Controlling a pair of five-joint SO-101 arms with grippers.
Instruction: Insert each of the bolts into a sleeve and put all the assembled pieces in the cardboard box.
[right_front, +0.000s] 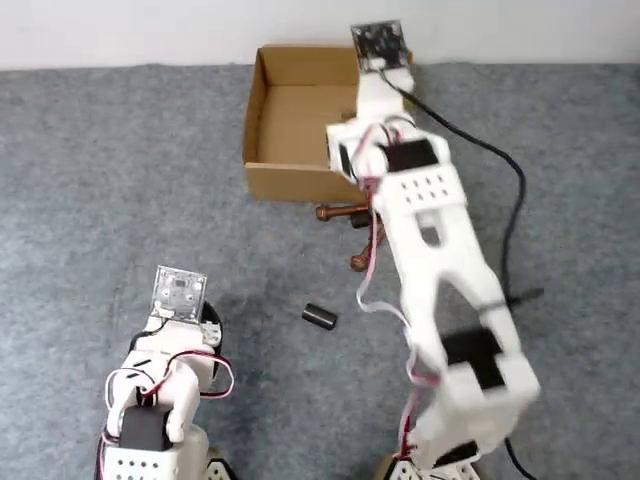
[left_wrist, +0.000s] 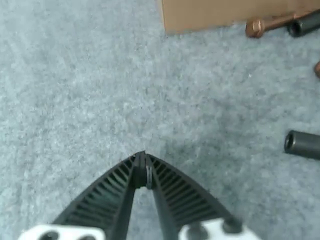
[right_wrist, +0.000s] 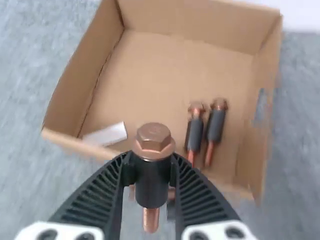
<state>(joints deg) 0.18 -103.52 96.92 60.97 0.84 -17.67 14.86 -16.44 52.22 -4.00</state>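
High view: the cardboard box (right_front: 262, 110) sits at the far side of the surface (right_front: 120, 180). In front of it are 2 loose bolts (right_front: 335, 212) and 2 bare sleeves (right_front: 320, 317), so I'd say 2 pairs still need doing.

Left wrist view: left gripper (left_wrist: 145, 170) fingers are clenched on nothing, over bare surface.

Right wrist view: right gripper (right_wrist: 150, 167) fingers are grasping 1 assembled piece (right_wrist: 154, 142) at the box's near wall. 2 finished pieces (right_wrist: 195, 130) lie inside. That's 3 of 5 assembled, 2 boxed.

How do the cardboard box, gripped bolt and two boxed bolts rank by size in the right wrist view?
1. Cardboard box
2. Gripped sleeved bolt, though nearness may exaggerate it
3. Two boxed bolts, alike
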